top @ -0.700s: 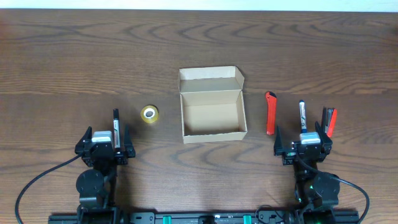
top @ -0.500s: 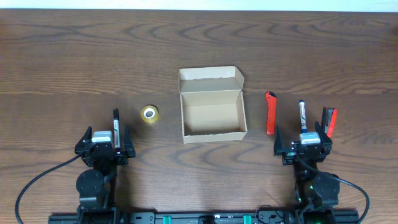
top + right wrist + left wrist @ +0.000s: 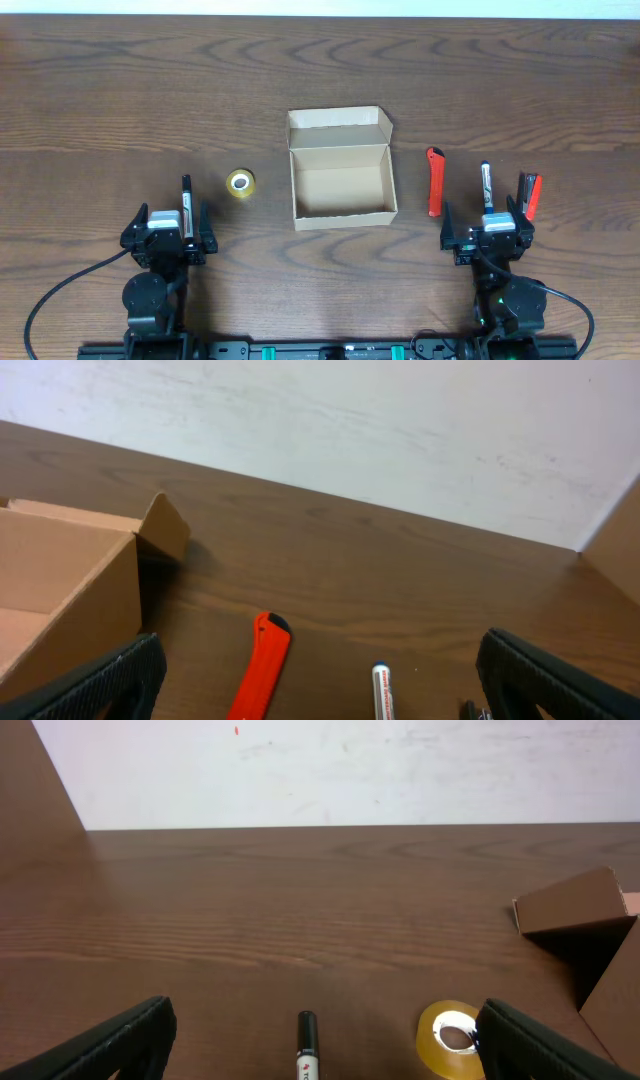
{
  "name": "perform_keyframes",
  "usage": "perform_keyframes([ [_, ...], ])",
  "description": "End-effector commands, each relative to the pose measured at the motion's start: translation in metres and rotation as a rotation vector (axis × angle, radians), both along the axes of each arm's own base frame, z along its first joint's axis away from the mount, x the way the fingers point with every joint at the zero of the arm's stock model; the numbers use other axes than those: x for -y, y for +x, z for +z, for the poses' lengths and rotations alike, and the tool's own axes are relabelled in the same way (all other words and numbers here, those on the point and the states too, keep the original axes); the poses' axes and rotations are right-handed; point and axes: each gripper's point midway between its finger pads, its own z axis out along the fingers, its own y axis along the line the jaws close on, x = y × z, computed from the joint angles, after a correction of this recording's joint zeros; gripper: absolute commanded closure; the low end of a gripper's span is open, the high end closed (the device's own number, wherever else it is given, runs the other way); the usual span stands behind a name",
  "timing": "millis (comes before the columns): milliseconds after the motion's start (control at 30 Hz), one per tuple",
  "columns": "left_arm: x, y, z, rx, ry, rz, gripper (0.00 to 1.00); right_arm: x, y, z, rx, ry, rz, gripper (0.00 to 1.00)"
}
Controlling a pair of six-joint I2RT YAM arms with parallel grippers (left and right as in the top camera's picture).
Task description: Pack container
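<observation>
The tan cardboard container (image 3: 340, 180) stands open in the middle of the table, its flap lid folded back; it looks empty. It also shows in the left wrist view (image 3: 580, 905) and the right wrist view (image 3: 60, 590). A yellow tape roll (image 3: 240, 182) (image 3: 452, 1037) lies left of it. A black marker (image 3: 186, 190) (image 3: 307, 1042) lies in front of my left gripper (image 3: 170, 222), which is open and empty. An orange utility knife (image 3: 434, 181) (image 3: 262, 670), a blue-capped marker (image 3: 486, 185) (image 3: 381, 690) and a red-and-black tool (image 3: 527, 194) lie right of the box. My right gripper (image 3: 486, 222) is open and empty.
Dark wood table (image 3: 130, 90) with a white wall behind it (image 3: 350, 420). Both arms sit at the near edge, cables (image 3: 60, 290) trailing behind them.
</observation>
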Motion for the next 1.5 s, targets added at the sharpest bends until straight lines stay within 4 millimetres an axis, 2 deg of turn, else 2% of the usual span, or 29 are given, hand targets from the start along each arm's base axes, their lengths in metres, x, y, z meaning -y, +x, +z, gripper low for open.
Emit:
perform_keyframes([
  [0,0.001,-0.003,-0.019,-0.065,-0.008,-0.002,0.04,0.002,0.000,-0.001,0.003,0.015,-0.012,0.01],
  [1200,0.001,-0.002,-0.019,-0.064,-0.007,-0.002,0.05,0.002,0.000,-0.001,0.003,0.015,-0.012,0.01],
  [1367,0.001,-0.003,-0.019,-0.065,-0.004,-0.002,0.05,-0.001,0.000,-0.001,0.002,0.022,0.005,0.01],
  [1467,0.001,-0.002,-0.019,-0.064,-0.006,-0.004,0.05,-0.010,-0.001,0.001,0.004,0.105,0.051,0.01],
])
